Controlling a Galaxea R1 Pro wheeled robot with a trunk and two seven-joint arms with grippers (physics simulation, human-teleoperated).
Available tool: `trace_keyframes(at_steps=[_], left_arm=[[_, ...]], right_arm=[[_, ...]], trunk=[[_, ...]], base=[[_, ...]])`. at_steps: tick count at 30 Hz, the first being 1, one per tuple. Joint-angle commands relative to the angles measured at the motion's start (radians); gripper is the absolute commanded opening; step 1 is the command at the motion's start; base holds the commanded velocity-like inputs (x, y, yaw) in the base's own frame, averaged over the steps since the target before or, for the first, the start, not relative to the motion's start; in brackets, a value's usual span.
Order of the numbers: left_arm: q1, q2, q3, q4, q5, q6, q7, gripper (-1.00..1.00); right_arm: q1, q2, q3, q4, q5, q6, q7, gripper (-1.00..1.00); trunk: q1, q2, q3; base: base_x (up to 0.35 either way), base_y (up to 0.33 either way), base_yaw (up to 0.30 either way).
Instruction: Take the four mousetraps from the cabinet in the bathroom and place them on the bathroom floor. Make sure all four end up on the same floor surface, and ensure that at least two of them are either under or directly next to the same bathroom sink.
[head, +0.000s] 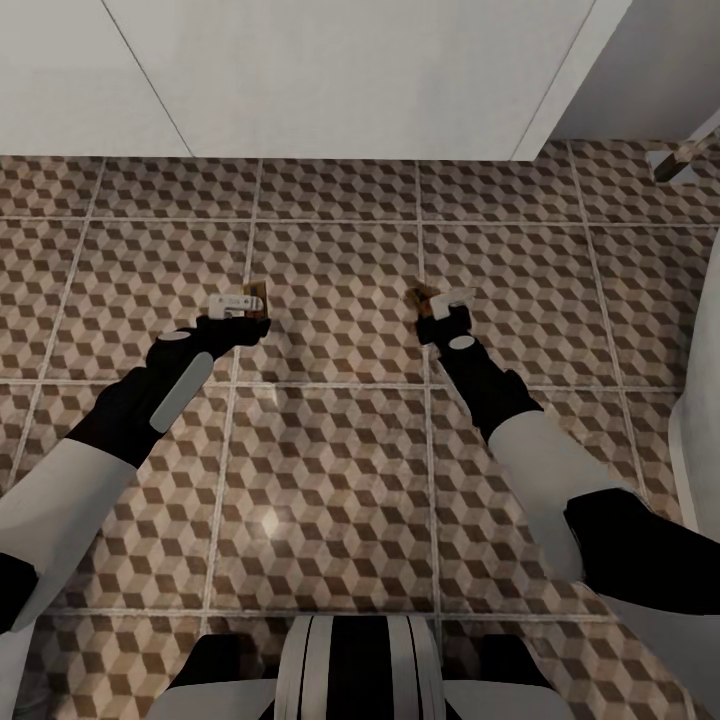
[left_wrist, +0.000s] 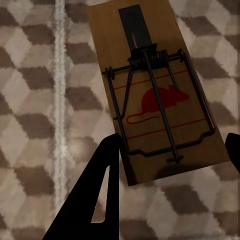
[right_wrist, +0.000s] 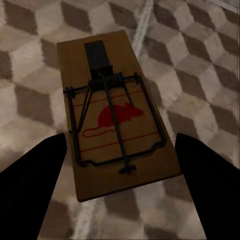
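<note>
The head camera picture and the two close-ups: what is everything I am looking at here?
Small brown wooden mousetraps with dark wire and a red mouse print: two, one between each gripper's fingers, left one, right one.
Cube-patterned brown, beige and white floor tiles: fill the ground under both arms.
White flat panels: along the far edge of the floor.
White curved object: at the right edge, cut off, cannot tell what.
Left gripper: black, fingers closed on its trap.
Right gripper: black; its fingers are closed on the trap's sides in the right wrist view.
</note>
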Motion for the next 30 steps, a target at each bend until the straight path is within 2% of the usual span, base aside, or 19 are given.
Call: trace_keyframes(at_steps=[1, 8, 14, 19, 24, 26, 27, 30], left_arm=[[-0.001, 0.001, -0.004, -0.005, 0.009, 0.003, 0.009, -1.00], [-0.001, 0.001, -0.004, -0.022, 0.010, 0.005, 0.010, -1.00], [-0.001, 0.005, -0.004, -0.031, 0.010, 0.007, 0.011, -1.00], [0.000, 0.007, -0.004, -0.025, 0.010, 0.008, 0.011, -1.00], [0.009, 0.004, 0.003, -0.006, 0.007, 0.006, 0.024, -1.00], [0.010, -0.009, 0.017, 0.077, 0.006, 0.004, 0.031, -1.00], [0.009, -0.039, 0.024, 0.180, 0.005, 0.001, 0.033, -1.00], [0.006, -0.089, 0.028, 0.355, 0.004, -0.048, 0.034, -1.00]], right_arm=[[-0.015, 0.000, 0.004, 0.003, 0.004, 0.009, -0.005, -1.00], [-0.091, 0.006, 0.004, 0.015, -0.003, 0.027, -0.006, -1.00], [-0.137, 0.033, 0.006, 0.015, -0.005, 0.031, -0.006, -1.00], [-0.142, 0.034, 0.010, 0.015, -0.006, -0.095, -0.011, -1.00], [-0.142, 0.034, 0.011, 0.018, -0.006, -0.131, -0.014, -1.00], [-0.142, 0.035, 0.011, 0.018, -0.006, -0.131, -0.015, -1.00], [-0.142, 0.039, 0.011, 0.019, -0.006, -0.131, -0.017, -1.00], [-0.142, 0.051, 0.012, 0.038, -0.005, -0.133, -0.029, -1.00]], trunk=[[0.000, 0.000, -0.001], [0.000, 0.000, -0.001], [0.000, 0.000, -0.001], [0.000, 0.000, -0.001], [0.000, 0.000, -0.001], [0.000, 0.000, -0.001], [0.000, 0.000, -0.001], [0.000, 0.000, -0.001]], base=[[0.000, 0.000, 0.000], [0.000, 0.000, 0.000], [0.000, 0.000, 0.000], [0.000, 0.000, 0.000], [0.000, 0.000, 0.000], [0.000, 0.000, 0.000], [0.000, 0.000, 0.000], [0.000, 0.000, 0.000]])
